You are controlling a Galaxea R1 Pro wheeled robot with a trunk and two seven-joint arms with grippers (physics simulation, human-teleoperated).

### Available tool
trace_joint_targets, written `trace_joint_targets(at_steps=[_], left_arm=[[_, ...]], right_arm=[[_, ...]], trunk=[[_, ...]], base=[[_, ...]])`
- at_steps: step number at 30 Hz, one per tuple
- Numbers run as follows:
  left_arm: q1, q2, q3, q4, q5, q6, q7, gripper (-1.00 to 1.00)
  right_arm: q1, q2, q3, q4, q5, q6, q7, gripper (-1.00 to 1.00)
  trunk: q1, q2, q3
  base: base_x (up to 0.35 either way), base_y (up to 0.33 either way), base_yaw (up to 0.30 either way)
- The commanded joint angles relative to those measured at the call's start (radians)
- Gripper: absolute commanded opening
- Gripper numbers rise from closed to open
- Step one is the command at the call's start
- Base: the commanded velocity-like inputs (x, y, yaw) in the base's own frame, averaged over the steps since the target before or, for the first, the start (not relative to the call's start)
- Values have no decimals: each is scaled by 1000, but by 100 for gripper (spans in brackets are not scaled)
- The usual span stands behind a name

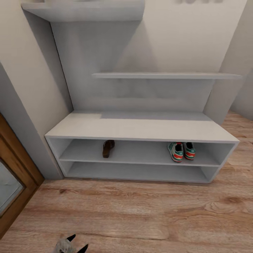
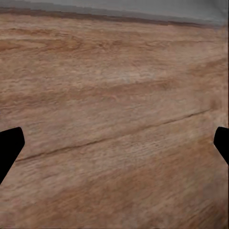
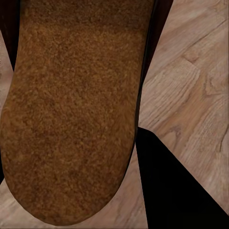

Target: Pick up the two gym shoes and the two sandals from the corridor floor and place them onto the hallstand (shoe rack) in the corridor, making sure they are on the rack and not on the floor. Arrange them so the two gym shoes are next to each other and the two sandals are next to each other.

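The pale grey hallstand stands against the wall ahead. On the upper of its two low shelves, one dark brown sandal lies at the left. The two gym shoes sit side by side at the right, heels outward. The second sandal shows its brown sole close up in the right wrist view, with my right gripper shut on it and one black finger beside it. My left gripper hangs open over the wood-plank floor, with nothing between its fingers.
A brown wooden door frame with a glass panel runs along the left. Two stepped shelves rise above the rack's flat top. A wall closes in on the rack at the left side only. Open floor lies between me and the rack.
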Motion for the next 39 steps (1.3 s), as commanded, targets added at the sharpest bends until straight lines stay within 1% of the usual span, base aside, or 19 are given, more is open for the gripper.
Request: trace_joint_targets(at_steps=[1,2,4,5,8,13,18,19,22,29,39], left_arm=[[22,4,13,4,14,-10,-32,100],[32,7,22,5,19,-17,-51,100],[59,18,68,15,31,-47,-109,100],[66,20,84,31,33,-57,-122,100],[70,22,95,64,36,-64,-128,100],[72,25,103,92,38,-68,-131,100],[73,27,104,95,40,-68,-131,100],[73,26,126,93,41,-68,-134,100],[73,26,142,90,42,-68,-137,100],[73,25,143,88,42,-67,-138,100],[73,25,144,87,42,-67,-139,100]], right_arm=[[-1,1,-7,2,7,-3,7,-100],[-1,1,-6,2,7,-3,7,-100],[-1,1,-6,4,7,-3,7,-100],[-1,1,-5,5,8,-3,7,-100],[-1,1,-5,4,8,-3,7,-100],[-1,2,-5,0,7,-3,6,-100],[-1,3,-6,-2,5,-4,7,-100],[-1,3,-6,4,6,-4,7,-100],[-1,4,-4,9,7,-5,7,-100],[-1,5,-4,9,7,-5,7,-100],[-1,10,-4,7,7,-4,7,-100]], trunk=[[0,0,-1],[0,0,-1],[0,0,-1],[0,0,-1],[0,0,-1],[0,0,-1],[0,0,-1],[0,0,-1],[0,0,-1],[0,0,-1],[0,0,-1]], base=[[-6,1,0],[-4,1,0],[-2,0,0],[0,0,0],[0,0,0],[-22,1,0],[-264,115,0],[-296,210,0],[-285,225,0],[-230,250,0],[-126,287,0]])
